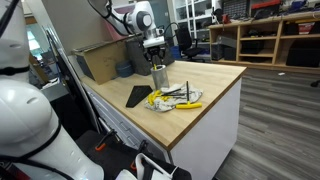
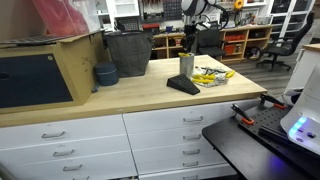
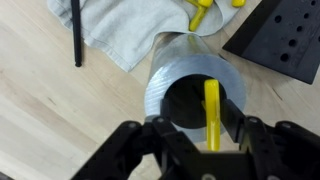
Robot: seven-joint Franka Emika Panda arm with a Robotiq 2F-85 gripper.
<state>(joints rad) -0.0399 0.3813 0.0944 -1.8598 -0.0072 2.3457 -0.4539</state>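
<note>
My gripper (image 3: 205, 125) hangs straight over an upright silver metal cup (image 3: 170, 70) and is part open around a yellow stick-like tool (image 3: 212, 110) whose far end reaches down into the cup's dark opening. In both exterior views the gripper (image 1: 154, 52) (image 2: 188, 42) sits just above the cup (image 1: 158, 76) (image 2: 186, 65) on the wooden worktop. A white cloth (image 3: 120, 30) with more yellow-handled tools (image 1: 178, 98) (image 2: 212, 74) lies beside the cup.
A black perforated block (image 3: 285, 40) (image 1: 138, 96) (image 2: 183, 86) lies next to the cup. A thin black rod (image 3: 76, 30) lies at the cloth's edge. A cardboard box (image 1: 100, 60), a dark bin (image 2: 128, 52) and a blue round container stand further back.
</note>
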